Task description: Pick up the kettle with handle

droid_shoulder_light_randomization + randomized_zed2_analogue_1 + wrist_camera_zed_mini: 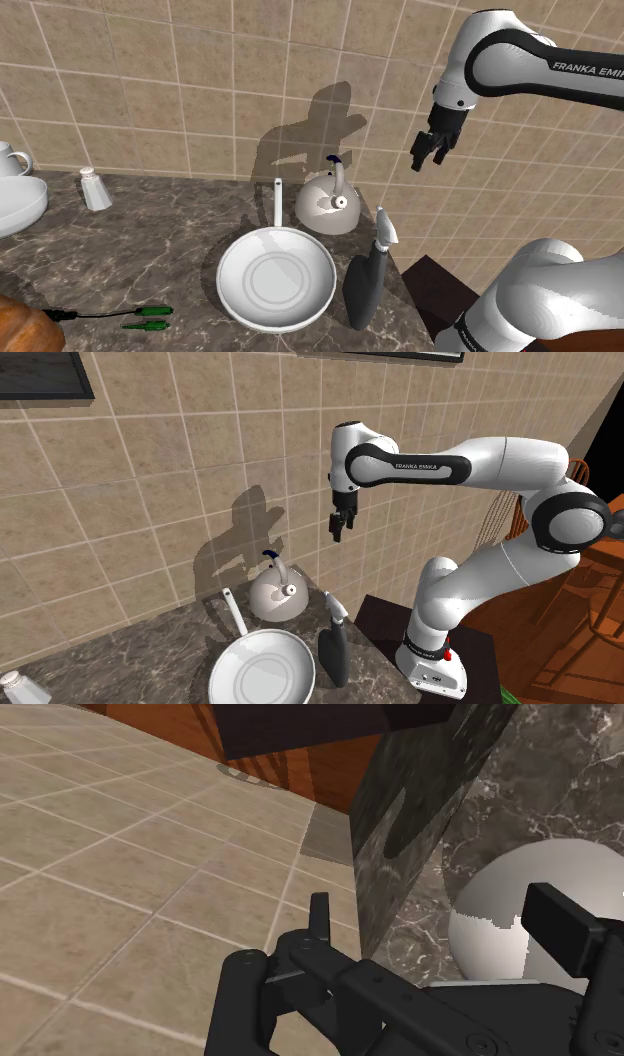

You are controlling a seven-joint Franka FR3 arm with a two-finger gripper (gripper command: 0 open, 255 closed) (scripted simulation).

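The tiled wall [200, 80] backs a dark marbled table [160, 250], and the things that matter here crowd the end nearest the stand. The white arm [540, 70] comes in high from the shoulder view's right, probably to clear that clutter.

A white pan [277, 280] lies in front of the kettle, its long handle pointing back toward the wall and passing just beside the kettle's body. The kettle [328, 208] sits upright near the wall, pale and round. A dark bottle [368, 280] stands by the table's edge, just beside both, so I judge a straight descent safer than a sideways sweep.

The claw [428, 163] hangs in the air above the kettle and off to the shoulder view's right, well apart from it. Its fingers are spread and hold nothing, ready for an approach. In the wrist view a pale dome [500, 894], likely the kettle, shows between the fingers.

The kettle's pale arched grip [339, 170] rises over its lid. That looks like the natural hold, since the body seems too broad and smooth.
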